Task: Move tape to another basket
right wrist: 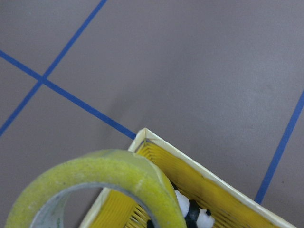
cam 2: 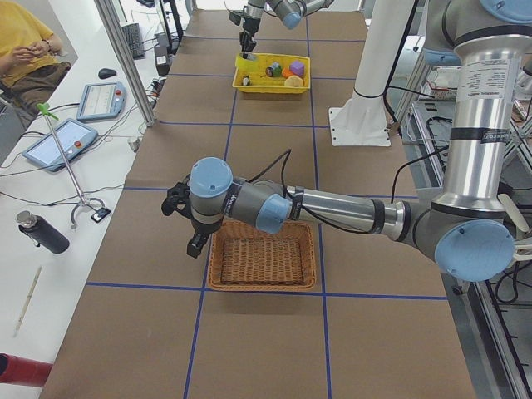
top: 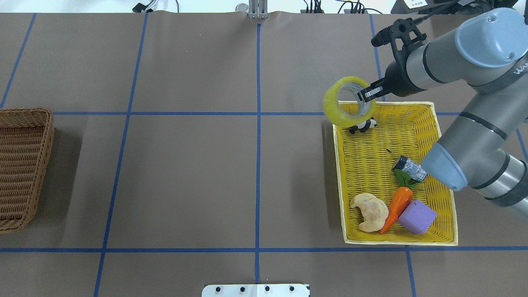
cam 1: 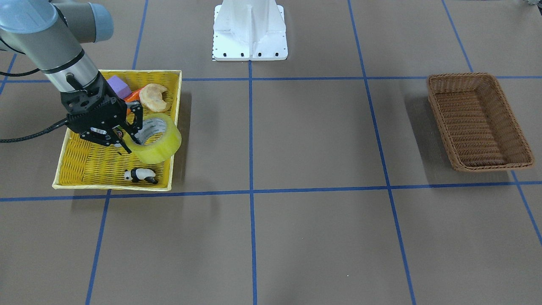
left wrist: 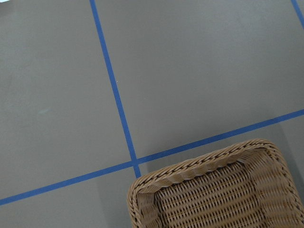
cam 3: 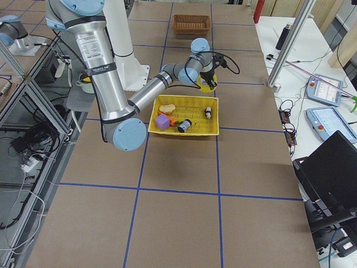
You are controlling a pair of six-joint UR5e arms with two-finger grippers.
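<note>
The tape (cam 1: 160, 143) is a yellowish roll with a white printed core. My right gripper (cam 1: 130, 136) is shut on the roll's wall and holds it lifted and tilted over a corner of the yellow tray (cam 1: 84, 169). The overhead view shows the tape (top: 348, 102) and this gripper (top: 364, 94) at the tray's far left corner. The right wrist view shows the roll (right wrist: 118, 173) close up. The brown wicker basket (cam 1: 478, 123) is empty at the table's other end (top: 22, 165). My left gripper (cam 2: 194, 241) hangs beside the basket (cam 2: 262, 259); I cannot tell whether it is open.
The yellow tray (top: 371, 165) holds a panda toy (top: 363, 126), a grey cylinder (top: 409, 167), a carrot (top: 398, 206), a croissant (top: 370, 211) and a purple block (top: 416, 216). The robot's white base (cam 1: 250, 31) stands at the table's edge. Blue tape lines grid the brown table.
</note>
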